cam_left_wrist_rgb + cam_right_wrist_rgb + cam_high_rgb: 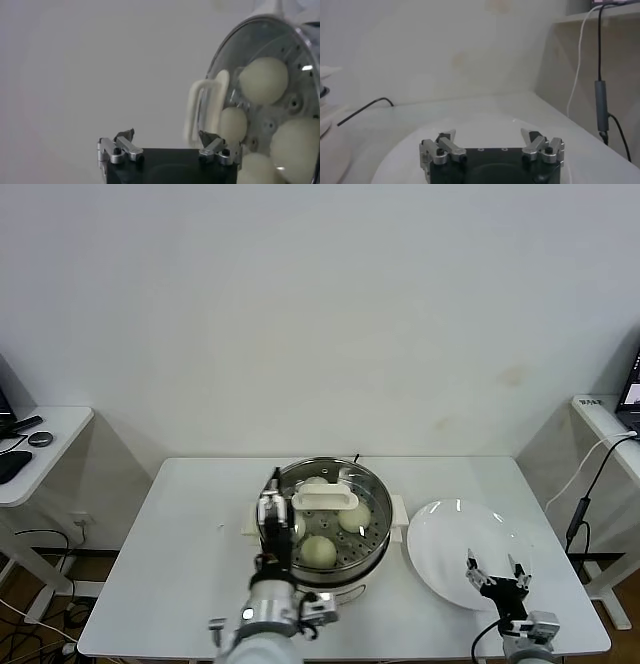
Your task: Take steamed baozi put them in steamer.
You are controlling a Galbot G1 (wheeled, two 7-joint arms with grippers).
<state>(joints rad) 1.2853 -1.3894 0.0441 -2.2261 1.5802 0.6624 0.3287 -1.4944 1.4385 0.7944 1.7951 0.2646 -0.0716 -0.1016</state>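
The steamer [335, 524] is sitting near the middle of the bench [190, 564], slightly toward the front edge, with the steamed baozi [319, 551] lying inside on its perforated tray under a glass lid [325, 501]. The left tool [275, 519] is hovering released at the steamer's left rim. The right tool [497, 576] is hanging released over the white plate [450, 544] toward the right edge.

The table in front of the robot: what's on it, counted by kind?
Buns in the steamer: 4
Steamer: 1
Glass lid: 1
White plate: 1
Total: 7
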